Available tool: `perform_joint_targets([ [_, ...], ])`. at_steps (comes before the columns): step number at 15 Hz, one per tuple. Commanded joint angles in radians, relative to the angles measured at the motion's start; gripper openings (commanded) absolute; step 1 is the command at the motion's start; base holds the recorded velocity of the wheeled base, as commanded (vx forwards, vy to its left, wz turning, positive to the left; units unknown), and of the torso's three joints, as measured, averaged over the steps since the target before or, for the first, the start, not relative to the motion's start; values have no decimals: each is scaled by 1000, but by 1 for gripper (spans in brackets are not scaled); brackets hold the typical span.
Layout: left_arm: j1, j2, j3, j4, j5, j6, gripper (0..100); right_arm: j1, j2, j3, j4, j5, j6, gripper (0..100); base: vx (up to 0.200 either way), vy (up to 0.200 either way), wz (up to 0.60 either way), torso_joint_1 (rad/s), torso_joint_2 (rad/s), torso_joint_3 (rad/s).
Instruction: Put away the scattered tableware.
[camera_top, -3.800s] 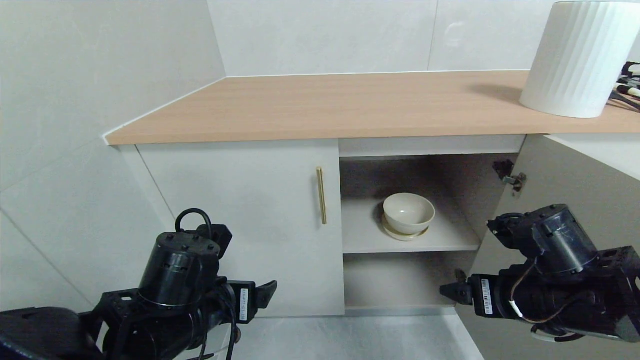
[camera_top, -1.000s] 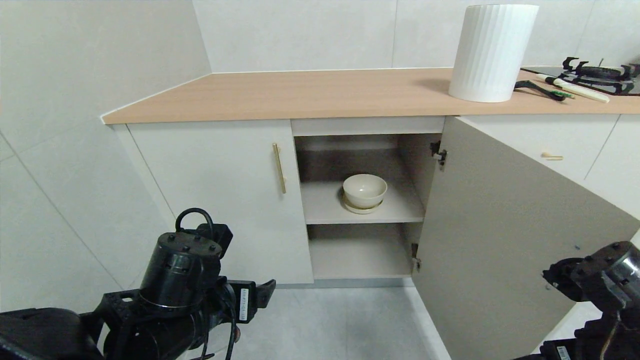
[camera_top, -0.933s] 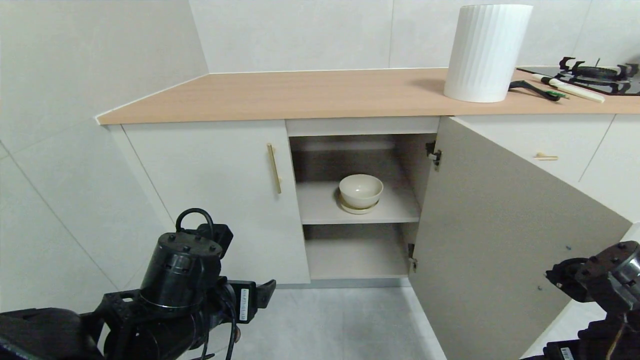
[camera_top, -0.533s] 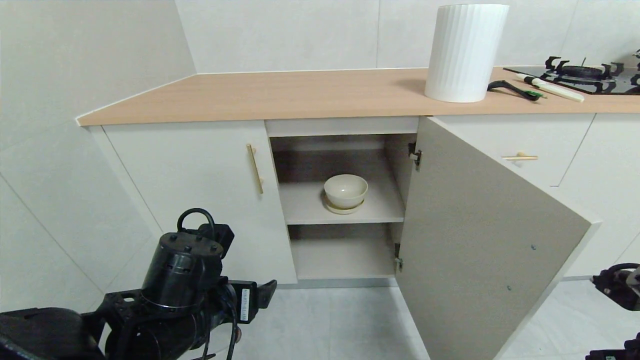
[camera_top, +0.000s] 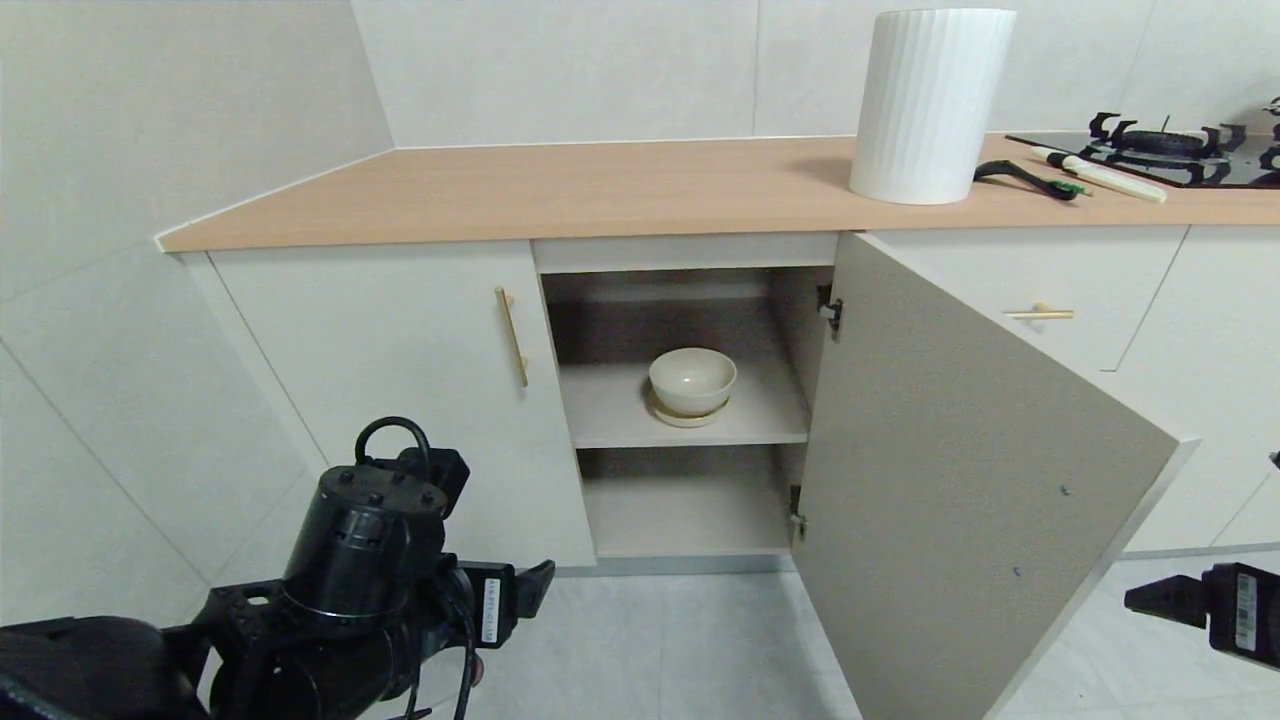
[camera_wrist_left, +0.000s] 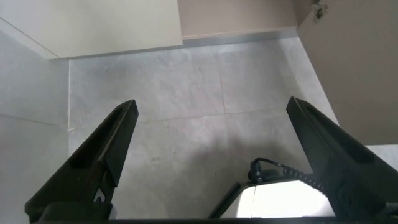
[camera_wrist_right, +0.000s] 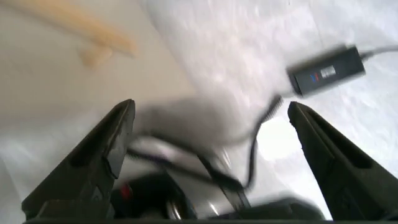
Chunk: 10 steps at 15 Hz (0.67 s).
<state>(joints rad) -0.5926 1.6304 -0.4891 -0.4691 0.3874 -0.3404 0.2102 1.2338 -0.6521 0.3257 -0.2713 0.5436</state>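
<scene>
Wood countertop ran ahead of and above the left gripper and right gripper, the open cabinet door swung out between them, nearer the right one, and a white ribbed canister stood on the counter well beyond. Both grippers hung low over the floor tiles, fingers spread wide, nothing held. Cream bowl sat on a saucer on the upper shelf inside the cabinet, ahead of and above the left gripper, well apart from both.

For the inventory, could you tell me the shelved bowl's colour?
The bowl is cream, clearest in the head view.
</scene>
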Motion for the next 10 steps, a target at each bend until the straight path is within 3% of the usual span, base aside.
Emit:
perform_joint_targets([
  [1, 0, 0, -2, 0, 1, -2, 100, -58, 79, 2, -70, 0, 1, 100, 0, 0, 0, 0, 0, 0],
  [5, 0, -7, -5, -6, 1, -5, 100, -72, 193, 3, -257, 1, 1, 100, 0, 0, 0, 0, 0, 0],
  [10, 2, -9, -2, -48, 1, -8, 100, -60, 211, -3, -320, 67, -1, 100, 0, 0, 0, 0, 0, 0],
])
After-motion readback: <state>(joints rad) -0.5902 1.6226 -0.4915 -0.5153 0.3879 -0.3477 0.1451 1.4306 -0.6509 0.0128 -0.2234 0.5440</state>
